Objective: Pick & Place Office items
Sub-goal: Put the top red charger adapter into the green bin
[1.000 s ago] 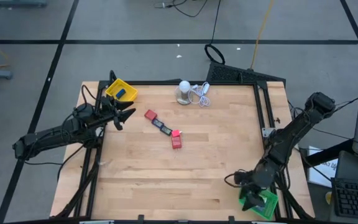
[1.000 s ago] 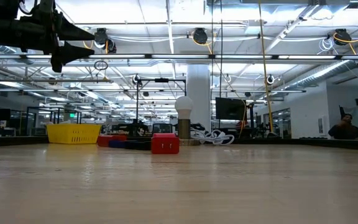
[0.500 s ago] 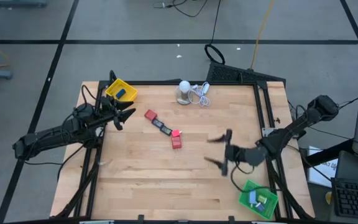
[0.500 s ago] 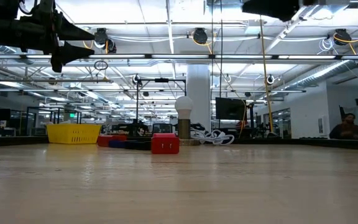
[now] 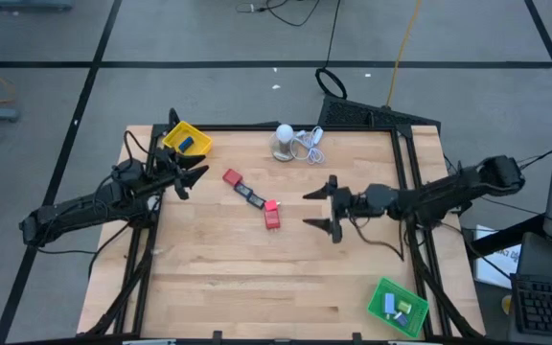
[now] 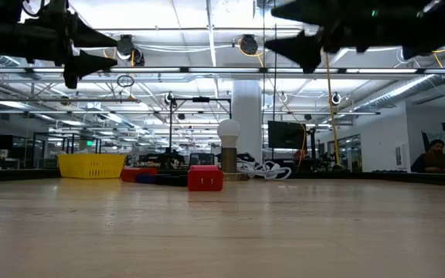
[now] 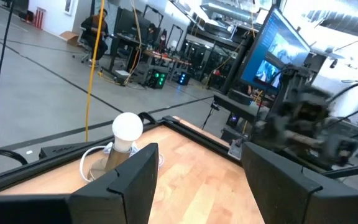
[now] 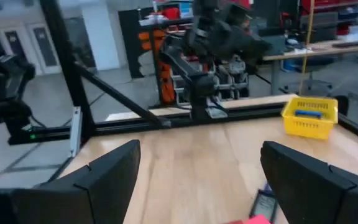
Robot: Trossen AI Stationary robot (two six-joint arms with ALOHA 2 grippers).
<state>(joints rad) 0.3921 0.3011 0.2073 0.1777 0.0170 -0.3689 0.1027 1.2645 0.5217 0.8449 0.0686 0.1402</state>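
Observation:
Several office items lie in a row left of the table's middle: a red block (image 5: 232, 177), a dark flat rectangle (image 5: 249, 196), a pink bit (image 5: 271, 205) and a second red block (image 5: 273, 220) (image 6: 205, 178). My right gripper (image 5: 308, 210) (image 8: 197, 180) hangs open above the table, level, pointing at them from the right with nothing between its fingers. My left gripper (image 5: 194, 178) (image 7: 197, 186) waits open and empty above the table's left edge, beside the yellow tray (image 5: 187, 141). That tray holds a blue piece (image 8: 309, 114).
A green tray (image 5: 398, 307) with blue pieces stands at the near right corner. A white round object (image 5: 285, 141) with a coiled white cable (image 5: 310, 144) sits at the far edge. Bare wood lies near the front edge and under the right gripper.
My right gripper has swung from above the green tray at the near right corner toward the far edge and the table's left, out over the middle. It has tipped from pointing down to level and has rolled. Its fingers have stayed open.

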